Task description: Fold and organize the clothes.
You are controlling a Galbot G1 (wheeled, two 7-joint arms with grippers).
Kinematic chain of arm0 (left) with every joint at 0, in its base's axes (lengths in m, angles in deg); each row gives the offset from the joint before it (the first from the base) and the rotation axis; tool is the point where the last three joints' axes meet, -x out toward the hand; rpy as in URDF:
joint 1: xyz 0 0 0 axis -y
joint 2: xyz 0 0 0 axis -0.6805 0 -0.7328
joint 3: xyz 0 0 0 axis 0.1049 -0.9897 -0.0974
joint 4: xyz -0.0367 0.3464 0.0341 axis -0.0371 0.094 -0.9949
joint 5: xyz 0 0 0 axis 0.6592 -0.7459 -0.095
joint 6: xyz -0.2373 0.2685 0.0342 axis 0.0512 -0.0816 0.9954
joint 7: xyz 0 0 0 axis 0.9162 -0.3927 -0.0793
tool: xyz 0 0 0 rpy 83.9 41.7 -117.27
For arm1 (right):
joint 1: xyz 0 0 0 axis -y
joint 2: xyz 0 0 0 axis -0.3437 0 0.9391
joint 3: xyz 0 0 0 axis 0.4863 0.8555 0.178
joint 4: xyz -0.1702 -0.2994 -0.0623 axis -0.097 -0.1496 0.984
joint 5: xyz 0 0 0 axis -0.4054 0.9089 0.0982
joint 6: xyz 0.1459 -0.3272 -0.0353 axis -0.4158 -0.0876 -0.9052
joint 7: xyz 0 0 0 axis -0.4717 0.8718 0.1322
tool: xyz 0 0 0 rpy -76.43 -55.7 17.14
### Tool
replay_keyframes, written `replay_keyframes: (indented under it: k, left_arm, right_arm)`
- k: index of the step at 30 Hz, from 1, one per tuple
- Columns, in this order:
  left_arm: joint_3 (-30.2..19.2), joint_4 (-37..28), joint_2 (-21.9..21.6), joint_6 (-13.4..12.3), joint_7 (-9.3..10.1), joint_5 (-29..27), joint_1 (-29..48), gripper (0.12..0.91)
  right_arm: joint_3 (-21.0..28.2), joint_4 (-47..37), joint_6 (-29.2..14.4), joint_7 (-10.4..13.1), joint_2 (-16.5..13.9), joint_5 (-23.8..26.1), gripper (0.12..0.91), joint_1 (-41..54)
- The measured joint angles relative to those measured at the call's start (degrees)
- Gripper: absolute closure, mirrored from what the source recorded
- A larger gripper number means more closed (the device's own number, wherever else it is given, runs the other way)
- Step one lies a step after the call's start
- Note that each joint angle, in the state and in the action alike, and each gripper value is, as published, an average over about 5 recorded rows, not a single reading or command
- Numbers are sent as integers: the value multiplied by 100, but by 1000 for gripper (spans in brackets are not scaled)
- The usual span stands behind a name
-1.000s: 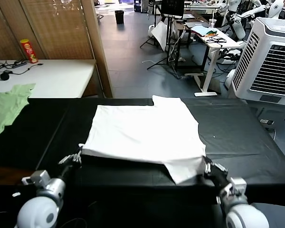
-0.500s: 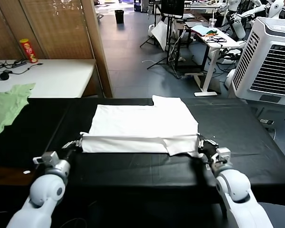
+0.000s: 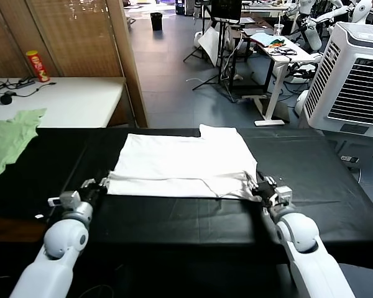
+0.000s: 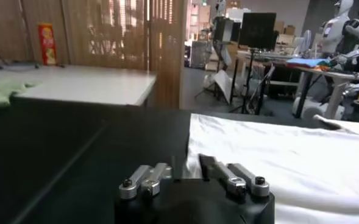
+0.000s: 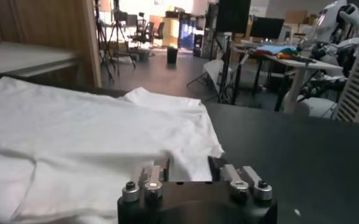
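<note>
plain white T-shirt (image 3: 185, 162), black table (image 3: 311, 167)

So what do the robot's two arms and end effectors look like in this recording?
Both arms have glossy white rounded shells with ball-like joints. The left end effector and right end effector are black-bodied with silver-grey metal fingers fastened by dark screws. No loose cables or markings show.
</note>
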Motion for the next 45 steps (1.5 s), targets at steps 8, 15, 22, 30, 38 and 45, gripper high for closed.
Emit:
replay_keyframes:
  k: [8, 15, 22, 30, 38, 45]
  left_arm:
    - [61, 131, 17, 72, -161, 106, -445, 233]
    - [72, 41, 20, 215, -190, 371, -475, 355]
    - [73, -96, 32, 214, -201, 512, -401, 739]
    - [86, 154, -24, 226, -127, 312, -700, 903]
    - [202, 799, -193, 412, 168, 186, -1338, 904]
    - [327, 1467, -330, 532, 267, 116, -1966, 904]
  right_arm:
    - [5, 11, 7, 9, 117, -3, 406, -200]
    - [35, -78, 14, 55, 235, 22, 651, -196]
    - [40, -4, 103, 230, 237, -81, 893, -249]
    - [-117, 433, 625, 497, -44, -509, 903, -529]
    - [-442, 1090, 1078, 719, -311, -802, 903, -1249]
    - [-760, 1518, 1099, 698, -252, -762, 903, -1937]
